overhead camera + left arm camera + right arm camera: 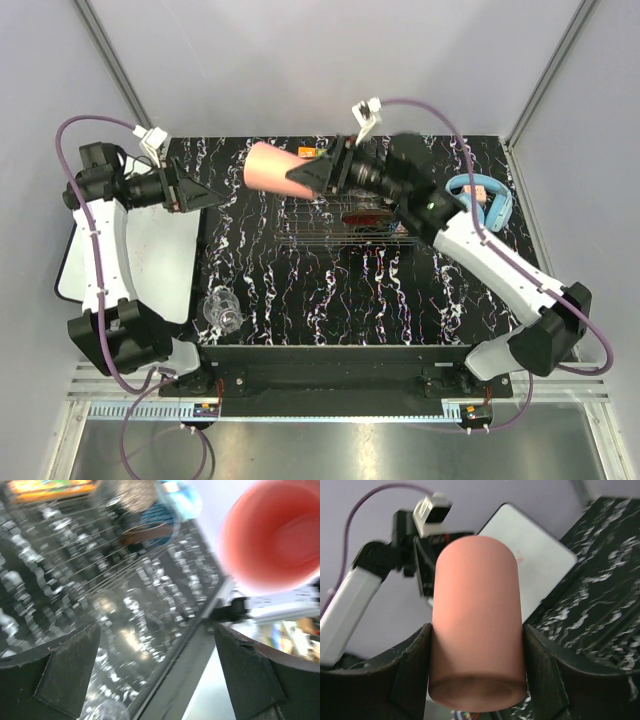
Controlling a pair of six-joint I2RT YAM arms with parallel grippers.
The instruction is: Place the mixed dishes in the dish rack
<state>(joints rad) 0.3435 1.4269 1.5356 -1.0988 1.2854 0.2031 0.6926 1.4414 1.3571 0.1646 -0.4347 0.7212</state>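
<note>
Right wrist view is showing the right claw (476, 652) gripping the smooth pink cylindrical cup (476, 625) by its sides. It is holding the cup sideways in the air over the bench's (300, 290) far edge, just left of the silvery wire dish rack (345, 228), probably for loading there. Left claw (205, 195) is gaping wide, holding nothing.

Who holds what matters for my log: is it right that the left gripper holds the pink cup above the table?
No. The right gripper holds the pink cup above the table; the right wrist view shows it.
</note>
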